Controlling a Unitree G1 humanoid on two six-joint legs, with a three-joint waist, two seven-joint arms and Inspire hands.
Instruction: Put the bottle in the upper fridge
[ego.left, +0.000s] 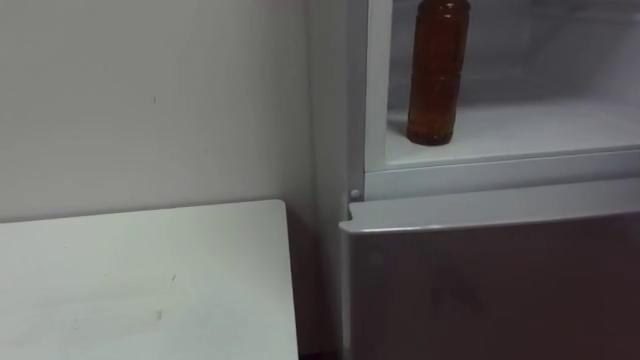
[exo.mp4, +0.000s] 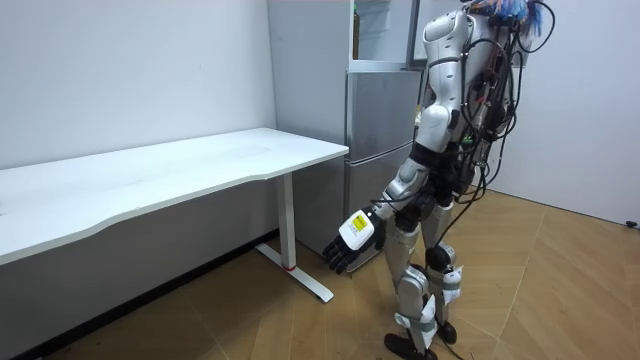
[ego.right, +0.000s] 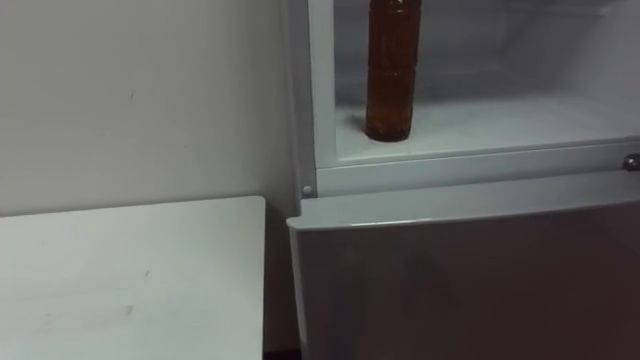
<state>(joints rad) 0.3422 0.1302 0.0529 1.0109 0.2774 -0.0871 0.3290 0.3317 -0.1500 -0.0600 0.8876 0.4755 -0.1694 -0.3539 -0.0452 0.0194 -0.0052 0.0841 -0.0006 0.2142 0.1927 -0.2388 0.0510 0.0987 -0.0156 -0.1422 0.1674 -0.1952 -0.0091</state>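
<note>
Left hand (exo.mp4: 351, 240) hanging, brown bottle (ego.left: 437, 72) upright

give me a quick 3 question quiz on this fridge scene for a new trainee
1. True or false: the bottle lies on its side on the white table.
2. Multiple choice: the lower fridge door is A) shut, B) swung wide open, C) taken off.
3. Fill in: in the room view the robot's left hand hangs low beside its leg, fingers relaxed, holding ____.

Key
1. False: it stands upright on the upper fridge shelf, near the compartment's left front.
2. A
3. nothing
</note>
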